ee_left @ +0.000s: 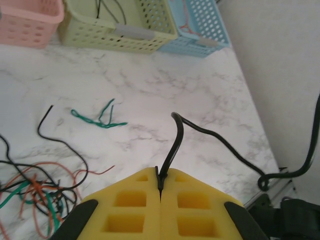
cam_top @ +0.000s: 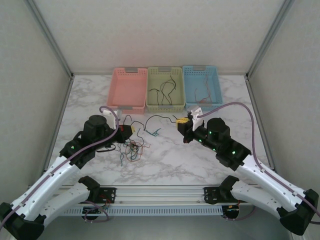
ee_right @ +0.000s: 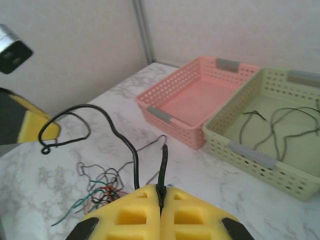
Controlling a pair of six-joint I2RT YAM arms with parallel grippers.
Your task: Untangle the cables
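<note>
The tabletop (cam_top: 170,165) looks like smooth, marble-patterned stone with a faint sheen. The pink basket (cam_top: 127,92), green basket (cam_top: 165,107) and blue basket (cam_top: 204,106) are matt perforated plastic. The cables (cam_top: 132,148) have smooth, slightly glossy plastic-looking sheathing, and the left claw (ee_left: 160,179) and right claw (ee_right: 161,195) have matt yellow moulded faces, plastic or rubber.

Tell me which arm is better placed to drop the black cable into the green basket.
Right, probably: the right gripper, jaws shut on the black cable, sits nearer the green basket than the left gripper, which grips it too.
</note>
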